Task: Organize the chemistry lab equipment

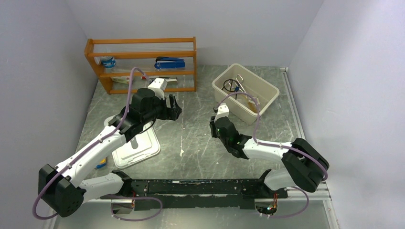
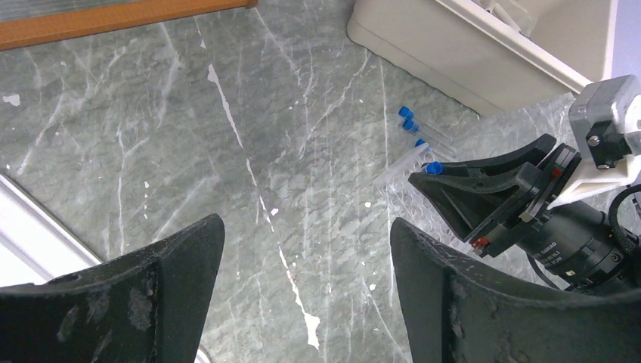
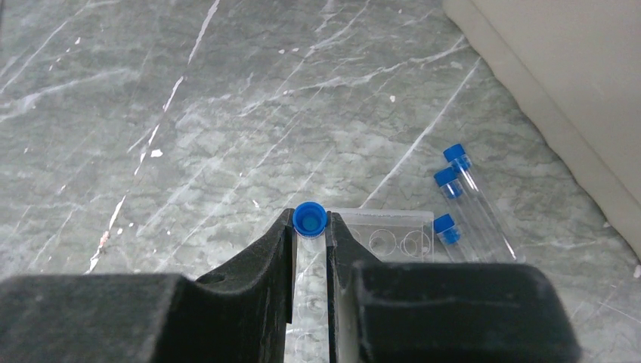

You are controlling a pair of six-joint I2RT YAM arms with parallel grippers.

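Grey marble tabletop (image 3: 227, 113) — blue-capped tube (image 3: 309, 219) inside right gripper (image 3: 311, 236)

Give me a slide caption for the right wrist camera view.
Right end effector grips a blue-capped tube by the clear rack; three more tubes lie nearby.

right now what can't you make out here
- Top view: clear rack, loose tubes hidden under right arm.
- Right wrist view: lower end of held tube hidden between right gripper fingers.
- Top view: bin contents too small to name.
- Left wrist view: white tray cut off at edge.
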